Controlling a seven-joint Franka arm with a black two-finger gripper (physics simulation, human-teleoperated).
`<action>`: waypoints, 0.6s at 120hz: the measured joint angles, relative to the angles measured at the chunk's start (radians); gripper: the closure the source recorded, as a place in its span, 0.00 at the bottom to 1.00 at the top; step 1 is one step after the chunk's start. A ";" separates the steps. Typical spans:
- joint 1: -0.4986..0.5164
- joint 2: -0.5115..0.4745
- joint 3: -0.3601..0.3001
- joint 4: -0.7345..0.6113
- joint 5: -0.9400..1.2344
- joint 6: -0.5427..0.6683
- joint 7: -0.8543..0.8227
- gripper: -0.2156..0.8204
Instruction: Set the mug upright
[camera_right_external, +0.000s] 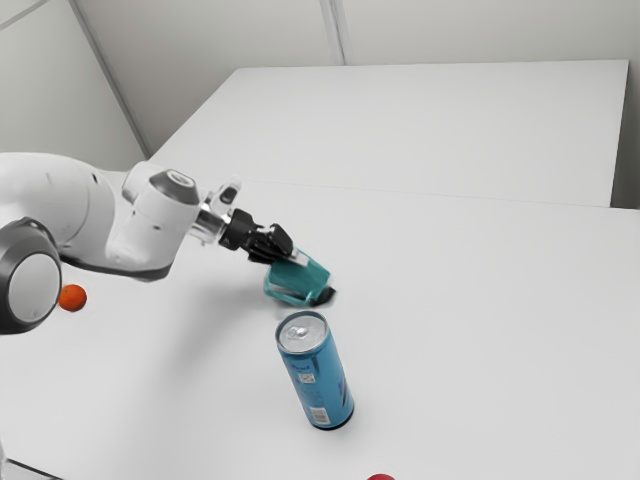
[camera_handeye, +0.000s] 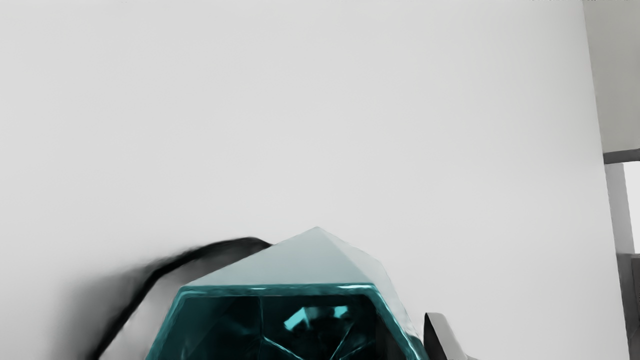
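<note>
mug (camera_right_external: 309, 274), long axis tilted, mouth facing the wrist camera

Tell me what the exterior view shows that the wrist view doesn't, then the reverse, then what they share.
Exterior view: the arm, an upright blue can, a round orange object and part of a red object.

Wrist view: a look through the open mouth of the mug into its dark, faceted inside.

Both: the teal mug's outside, part of the hand and the white table.
</note>
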 joint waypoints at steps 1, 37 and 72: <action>0.000 -0.002 0.000 0.000 0.000 0.000 0.000 0.93; -0.010 -0.135 0.000 -0.019 0.052 0.004 0.003 0.95; -0.023 -0.316 0.000 -0.039 0.441 0.024 -0.067 0.96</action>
